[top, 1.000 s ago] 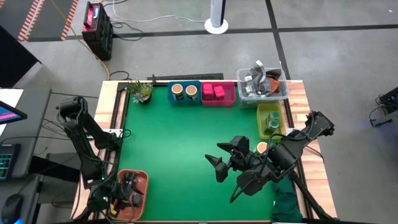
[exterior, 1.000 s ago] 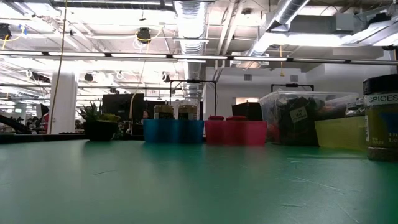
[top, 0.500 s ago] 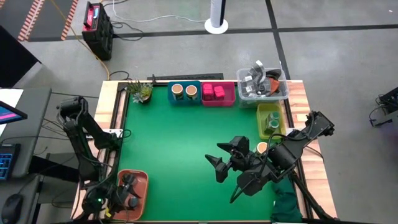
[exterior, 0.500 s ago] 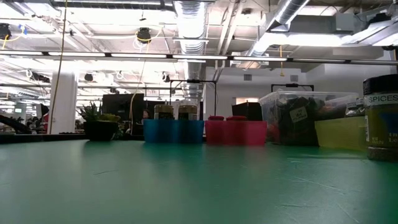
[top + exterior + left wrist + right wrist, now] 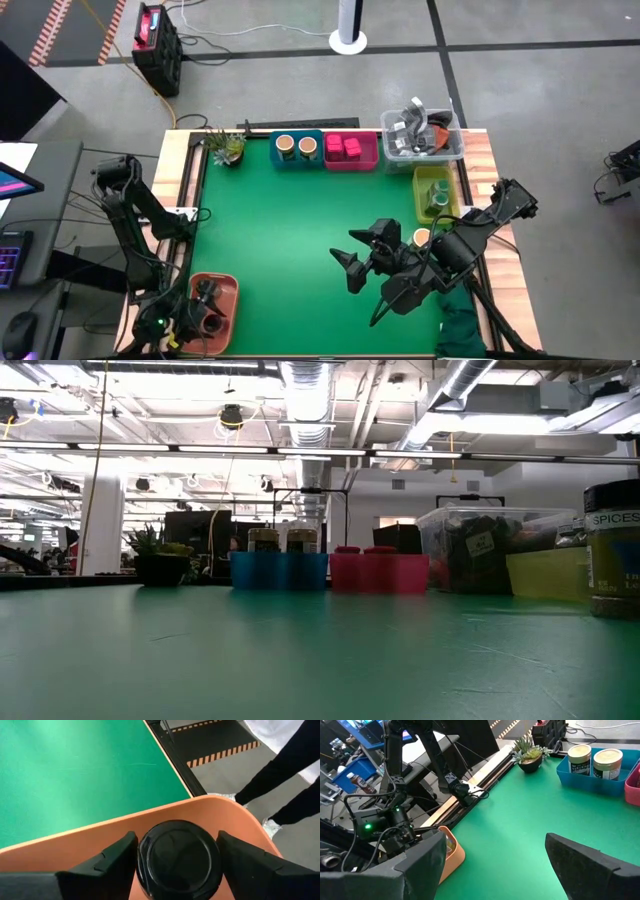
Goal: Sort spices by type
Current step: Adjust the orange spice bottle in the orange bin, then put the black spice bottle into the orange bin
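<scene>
My left gripper (image 5: 205, 312) is at the table's near left corner, inside an orange bin (image 5: 228, 288). In the left wrist view a dark-lidded jar (image 5: 179, 857) stands between its fingers, which are part open. My right gripper (image 5: 355, 262) hovers open over the mat's right half, holding nothing, and its wrist view shows the gap (image 5: 495, 865) bare. Tan-topped jars (image 5: 296, 147) stand in a blue bin. Pink packs (image 5: 344, 148) sit in a magenta bin. A green jar (image 5: 438, 197) is in a yellow-green bin, and one jar (image 5: 421, 237) stands on the mat. My left gripper has the dark-lidded jar loose between its two fingers, one on each side of the jar just below the lid's rim (image 5: 142, 855). The fingers come from above, slanting down. The jar is upright inside the orange bin; whether its base rests on the bin floor is hidden.
A clear tub of grey clutter (image 5: 422, 135) sits at the far right corner and a potted plant (image 5: 226, 147) at the far left. A dark green cloth (image 5: 462, 330) lies at the near right. A person's legs (image 5: 285, 765) stand beyond the table edge near the orange bin.
My left gripper has shifted slightly toward the table's near left corner within the orange bin. The right arm has kept still.
</scene>
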Controlling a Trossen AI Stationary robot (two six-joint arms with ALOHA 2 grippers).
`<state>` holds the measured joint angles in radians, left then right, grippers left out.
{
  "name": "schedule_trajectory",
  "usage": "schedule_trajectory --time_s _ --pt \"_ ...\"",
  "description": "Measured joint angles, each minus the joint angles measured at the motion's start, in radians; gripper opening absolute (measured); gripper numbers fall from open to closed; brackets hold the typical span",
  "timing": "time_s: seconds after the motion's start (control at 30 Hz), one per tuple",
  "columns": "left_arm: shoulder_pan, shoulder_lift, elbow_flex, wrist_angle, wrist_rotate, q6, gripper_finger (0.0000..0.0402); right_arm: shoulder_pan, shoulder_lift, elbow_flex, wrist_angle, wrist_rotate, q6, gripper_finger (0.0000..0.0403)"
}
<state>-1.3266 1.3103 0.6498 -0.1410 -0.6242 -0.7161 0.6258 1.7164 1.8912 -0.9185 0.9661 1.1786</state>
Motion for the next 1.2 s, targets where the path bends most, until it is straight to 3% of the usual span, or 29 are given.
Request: schedule_trajectory --time_s 0.37,0.63,0.9,1.03,1.2 --pt "0.0 -0.079 0.0 -0.003 0.021 -0.007 0.0257 0.0 0.0 0.0 -0.022 -0.025 0.033 0.0361" --pt "0.008 -0.217 0.0 -0.029 0.022 -0.025 0.0257 -0.013 0.006 -0.001 -0.373 -0.275 0.276 0.0361" --pt "0.125 -0.356 0.0 -0.114 0.012 -0.139 0.0256 -0.031 0.006 -0.008 -0.627 -0.505 0.442 0.0361" --pt "0.209 -0.402 0.0 -0.185 0.009 -0.238 0.0256 -0.052 0.007 -0.078 -0.626 -0.601 0.347 0.0361" --pt "0.276 -0.444 0.0 -0.227 0.045 -0.282 0.0256 -0.044 0.007 -0.159 -0.545 -0.672 0.025 0.0361"
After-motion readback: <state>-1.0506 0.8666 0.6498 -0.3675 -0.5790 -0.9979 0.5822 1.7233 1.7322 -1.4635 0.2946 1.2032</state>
